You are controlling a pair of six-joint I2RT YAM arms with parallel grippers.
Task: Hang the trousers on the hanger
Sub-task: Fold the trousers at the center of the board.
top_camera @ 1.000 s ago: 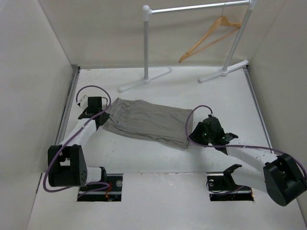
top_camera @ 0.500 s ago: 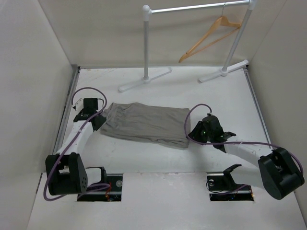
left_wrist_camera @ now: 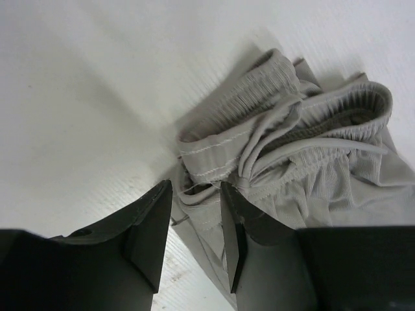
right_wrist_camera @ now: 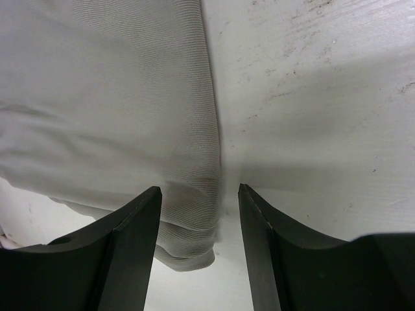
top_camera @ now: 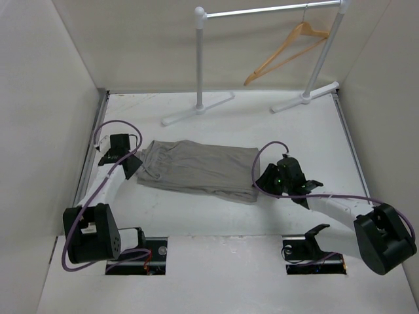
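One pair of grey trousers point(top_camera: 200, 169) lies folded flat near the middle of the white table point(top_camera: 281, 127). One wooden hanger point(top_camera: 288, 49) hangs on the single metal rail point(top_camera: 268, 10), well apart from the garment toward 1 o'clock in the top view. Two arms are in view, one at each end of the cloth. The left gripper point(top_camera: 134, 167) sits at the 9 o'clock end; its wrist camera shows the two fingers point(left_wrist_camera: 146, 227) drawn close together over the edge of the bunched elastic waistband, with nothing pinched in the narrow gap yet, the rest of the waistband spilling toward 1 o'clock. The right gripper point(top_camera: 262, 180) is at the 4 o'clock end; its fingers point(right_wrist_camera: 133, 233) stand spread, straddling the folded leg edge, with bare table toward 3 o'clock.
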